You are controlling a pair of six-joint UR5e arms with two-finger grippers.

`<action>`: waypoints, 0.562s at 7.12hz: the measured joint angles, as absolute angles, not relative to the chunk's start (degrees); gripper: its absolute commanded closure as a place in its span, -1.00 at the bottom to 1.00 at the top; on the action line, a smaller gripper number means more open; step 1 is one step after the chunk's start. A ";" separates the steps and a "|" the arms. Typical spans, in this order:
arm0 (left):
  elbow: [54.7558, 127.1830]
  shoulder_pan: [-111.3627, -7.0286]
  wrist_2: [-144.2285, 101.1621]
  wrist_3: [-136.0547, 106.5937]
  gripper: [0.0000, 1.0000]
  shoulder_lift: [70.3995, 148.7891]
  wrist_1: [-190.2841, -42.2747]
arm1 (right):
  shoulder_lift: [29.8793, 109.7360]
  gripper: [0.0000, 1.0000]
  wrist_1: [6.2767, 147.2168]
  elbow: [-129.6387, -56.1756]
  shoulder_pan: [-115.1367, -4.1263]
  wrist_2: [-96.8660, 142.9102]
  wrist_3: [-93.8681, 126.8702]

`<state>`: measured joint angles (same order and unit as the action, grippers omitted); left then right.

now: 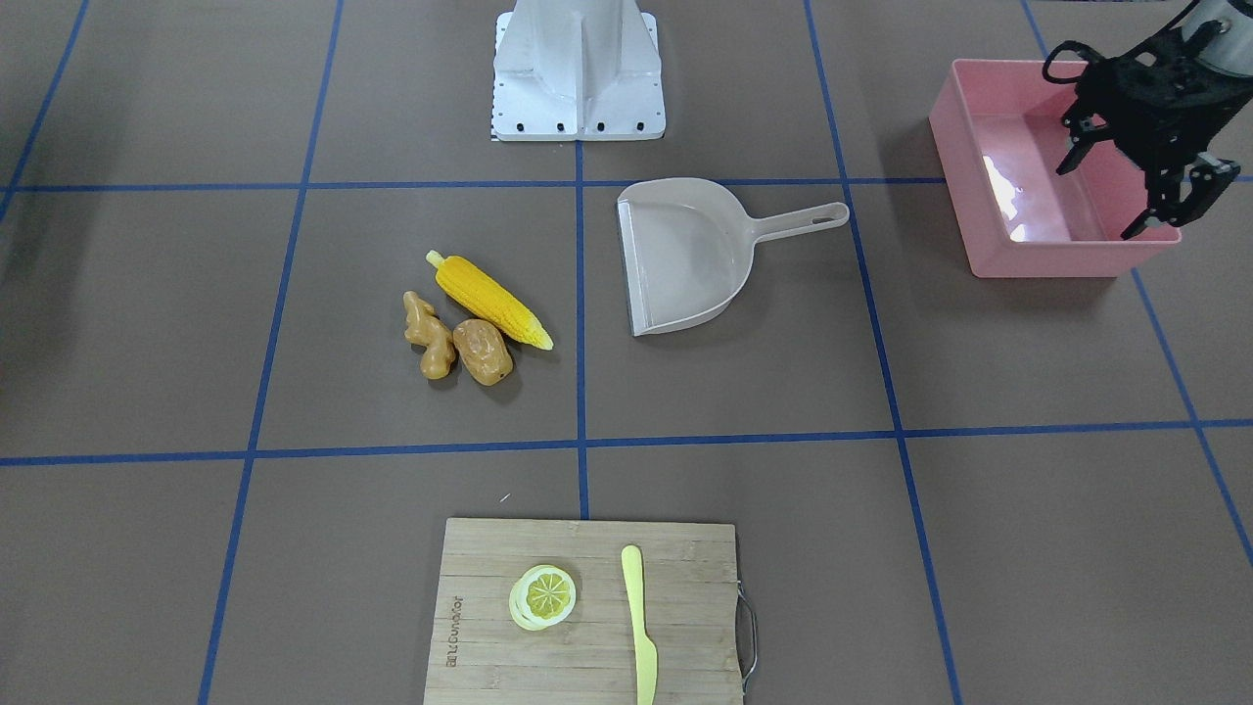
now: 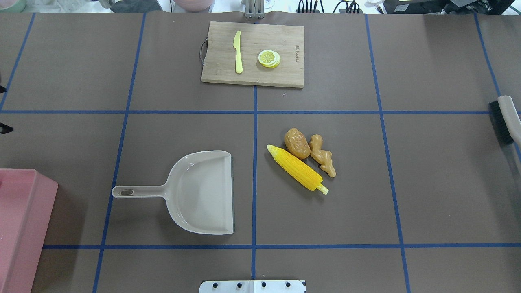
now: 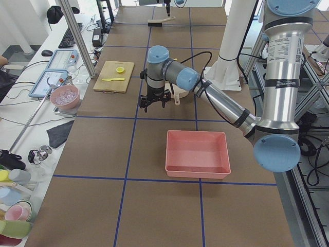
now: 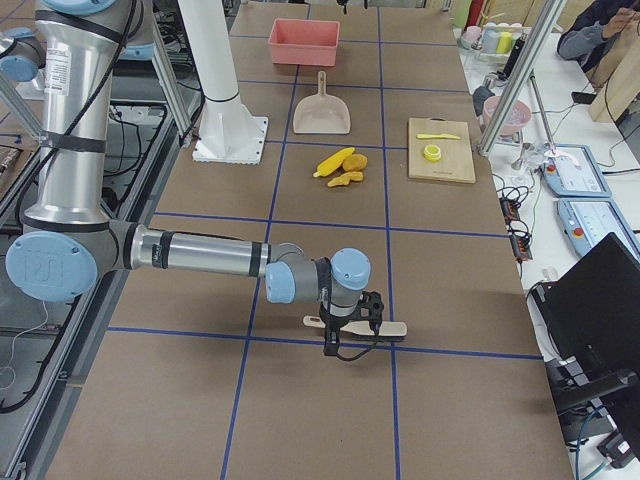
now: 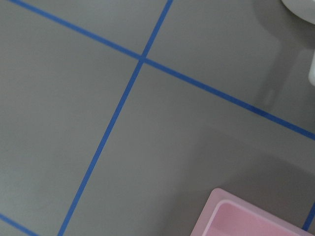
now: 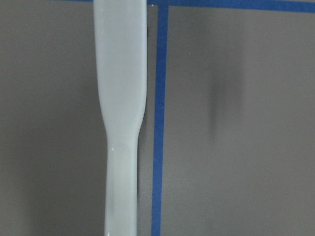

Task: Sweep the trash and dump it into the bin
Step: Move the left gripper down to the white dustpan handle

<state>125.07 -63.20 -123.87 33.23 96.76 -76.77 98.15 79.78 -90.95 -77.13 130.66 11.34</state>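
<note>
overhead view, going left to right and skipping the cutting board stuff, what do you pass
bin → dustpan → corn → ginger → brush. The potato sits level with the corn, so it is left out.

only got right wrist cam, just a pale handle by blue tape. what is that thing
observer: A brush with black bristles, lying flat on the robot's far right.
operator: ok where's the trash
observer: Corn, potato and ginger lie clustered in front of the dustpan's open mouth, apart from it.
operator: left arm holding anything
observer: No. The left gripper is open and empty, hanging near the bin.
</note>
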 measured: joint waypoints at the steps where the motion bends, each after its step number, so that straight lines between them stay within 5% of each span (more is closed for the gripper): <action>1: 124.07 -59.85 -122.32 33.28 -0.96 100.09 -75.53 | 98.13 -0.99 79.18 -90.84 -76.47 130.72 12.51; 4: 121.99 -52.49 -121.08 33.73 -0.96 103.68 -74.66 | 97.72 -0.99 78.85 -90.92 -74.25 130.85 14.79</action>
<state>121.99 -52.49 -121.08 33.73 103.68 -74.66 97.72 78.85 -90.92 -74.25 130.85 14.79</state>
